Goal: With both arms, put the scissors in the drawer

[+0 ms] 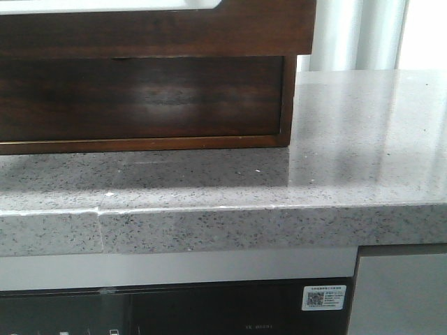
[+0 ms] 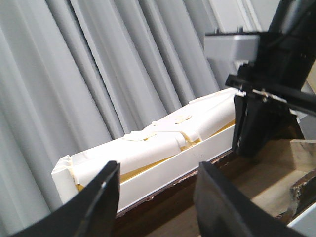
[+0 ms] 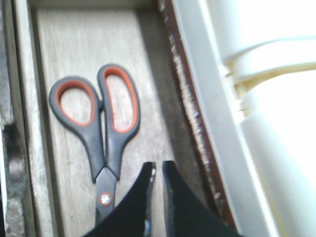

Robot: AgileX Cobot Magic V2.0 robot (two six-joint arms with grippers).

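Observation:
The scissors (image 3: 101, 128), grey handles with orange-lined loops, lie flat on the pale wooden floor of the drawer (image 3: 69, 44) in the right wrist view. Their blades run under my right gripper (image 3: 158, 167). That gripper hangs just above and beside them, its jaws almost together with only a thin gap and nothing between them. In the left wrist view my left gripper (image 2: 158, 173) is open and empty, close to the drawer's white strip (image 2: 197, 158). My right gripper (image 2: 256, 128) reaches down into the drawer there. In the front view the dark drawer front (image 1: 154, 28) shows and no gripper.
The chest (image 1: 140, 98) stands on a grey speckled countertop (image 1: 349, 160) with a front edge. A dark appliance panel (image 1: 174, 310) sits below it. Grey curtains (image 2: 98, 64) hang behind the chest. White padded wrapping (image 2: 163, 140) lies beyond the strip.

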